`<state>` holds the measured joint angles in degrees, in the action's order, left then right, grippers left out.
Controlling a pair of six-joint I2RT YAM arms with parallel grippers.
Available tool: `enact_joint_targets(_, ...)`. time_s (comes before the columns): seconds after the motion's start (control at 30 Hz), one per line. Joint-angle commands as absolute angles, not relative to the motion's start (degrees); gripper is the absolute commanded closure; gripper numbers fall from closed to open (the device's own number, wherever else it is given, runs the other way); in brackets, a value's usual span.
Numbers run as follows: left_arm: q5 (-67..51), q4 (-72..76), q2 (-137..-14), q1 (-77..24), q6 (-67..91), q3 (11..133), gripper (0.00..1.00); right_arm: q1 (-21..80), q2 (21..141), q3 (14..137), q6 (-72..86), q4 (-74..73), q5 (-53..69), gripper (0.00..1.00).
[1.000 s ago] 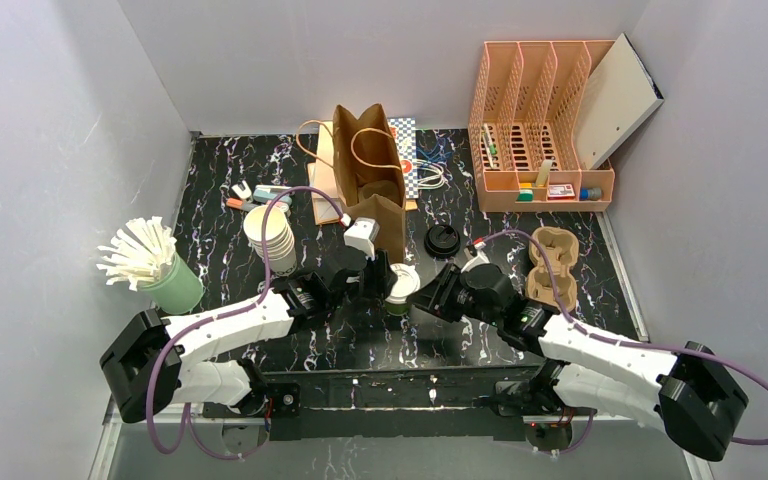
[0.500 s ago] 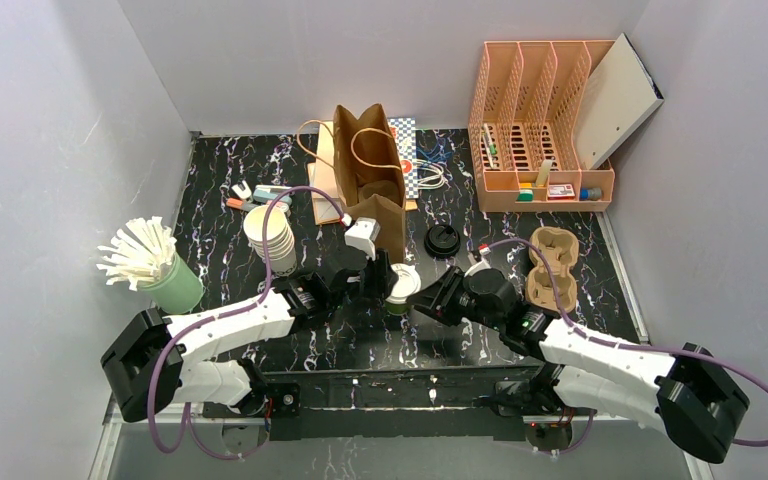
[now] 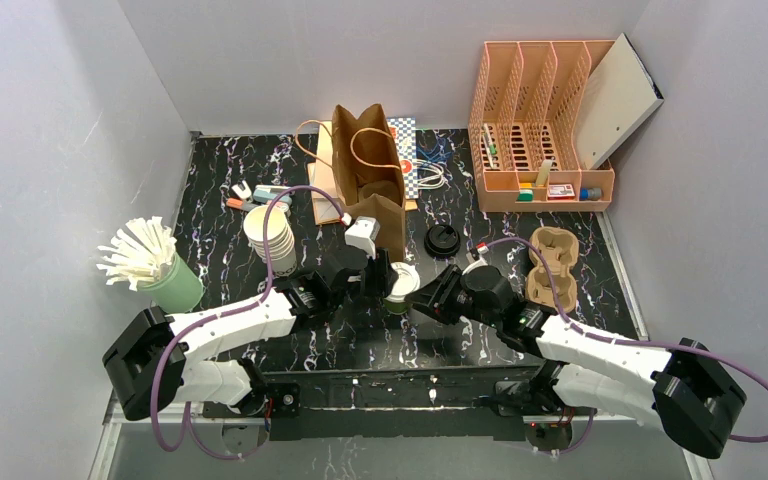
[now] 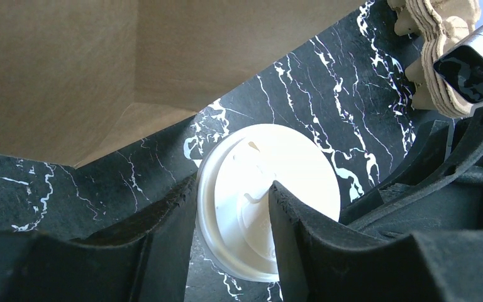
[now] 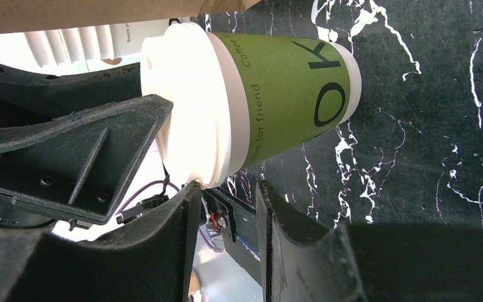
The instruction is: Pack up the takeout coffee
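A green-sided takeout coffee cup [image 3: 397, 292] with a white sip lid [image 4: 277, 170] stands upright on the black marble table, just in front of the brown paper bag [image 3: 370, 170]. My left gripper [image 3: 384, 277] hovers over the lid with its jaws apart: one finger sits at the lid's left rim and the other lies across its top [image 4: 229, 196]. My right gripper [image 3: 427, 297] is beside the cup [image 5: 289, 94], on its right. It is open with nothing between its fingers [image 5: 226, 189], and one fingertip touches the lid's rim.
A cardboard cup carrier [image 3: 550, 262] lies to the right and a loose black lid [image 3: 442, 240] lies behind the cup. A stack of lidless cream cups [image 3: 272, 238] and a green holder of white stirrers [image 3: 165, 272] stand to the left. An orange file organizer [image 3: 540, 120] is at the back right.
My right gripper has turned slightly beside the cup. The left gripper and the cup have stayed in place.
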<state>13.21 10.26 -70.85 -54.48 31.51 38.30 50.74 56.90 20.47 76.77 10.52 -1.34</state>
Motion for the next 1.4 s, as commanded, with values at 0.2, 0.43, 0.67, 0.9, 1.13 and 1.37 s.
enact_joint_targets(0.2, 10.67, 6.76, -71.72, -55.2, 31.63, 36.85, 0.57, 50.23, 63.01, 20.69, 76.85, -6.32, -7.63, 0.59)
enact_joint_targets(0.43, 10.59, 7.38, -71.74, -55.2, 31.82, 36.29, 0.57, 50.2, 64.82, 22.3, 77.54, -9.88, -9.01, 0.62)
enact_joint_targets(0.67, 10.72, 7.46, -71.81, -55.2, 31.72, 35.89, 0.57, 50.21, 65.87, 23.06, 77.26, -11.37, -9.31, 0.62)
enact_joint_targets(0.9, 10.85, 7.71, -71.5, -55.2, 31.81, 35.25, 0.57, 50.27, 67.72, 23.73, 76.82, -12.59, -9.41, 0.62)
enact_joint_targets(1.13, 10.81, 7.65, -71.24, -55.2, 32.04, 34.83, 0.57, 50.24, 69.05, 23.56, 76.81, -12.68, -9.34, 0.63)
enact_joint_targets(1.37, 10.81, 7.73, -70.93, -55.2, 32.21, 34.54, 0.57, 50.23, 69.32, 23.68, 76.78, -13.65, -9.05, 0.64)
